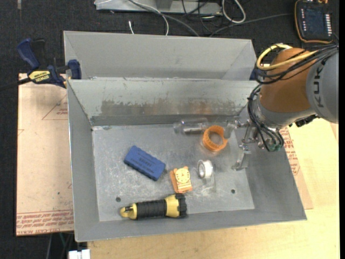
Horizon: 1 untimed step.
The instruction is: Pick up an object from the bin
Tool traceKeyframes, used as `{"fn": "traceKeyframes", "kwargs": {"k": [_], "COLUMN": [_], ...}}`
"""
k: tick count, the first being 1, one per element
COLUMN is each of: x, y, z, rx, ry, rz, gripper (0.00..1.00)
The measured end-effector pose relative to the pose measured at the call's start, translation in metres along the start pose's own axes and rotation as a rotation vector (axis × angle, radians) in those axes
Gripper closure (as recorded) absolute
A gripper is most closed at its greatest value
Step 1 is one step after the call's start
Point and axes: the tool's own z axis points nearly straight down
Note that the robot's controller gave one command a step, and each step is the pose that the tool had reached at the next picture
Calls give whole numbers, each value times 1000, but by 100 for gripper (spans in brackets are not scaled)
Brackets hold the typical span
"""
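Looking down into the grey metal bin [81, 144], we see the gripper [240, 156] hanging low beside the bin's right wall, and we cannot tell whether it is spread or pressed together. Nearest to it is an orange ring [214, 138], just to its left near the back wall, with a small silver round piece [204, 169] a little nearer the front. A small orange block [181, 179], a blue oblong block [144, 162] and a black-and-yellow torch [153, 209] lie well apart from it, toward the front-left corner.
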Motion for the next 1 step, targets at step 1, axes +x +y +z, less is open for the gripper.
{"fn": "traceKeyframes", "kwargs": {"k": [1], "x": [-2], "y": [0], "z": [-5], "rx": [1], "ry": [-8], "rz": [-3], "gripper": [0]}}
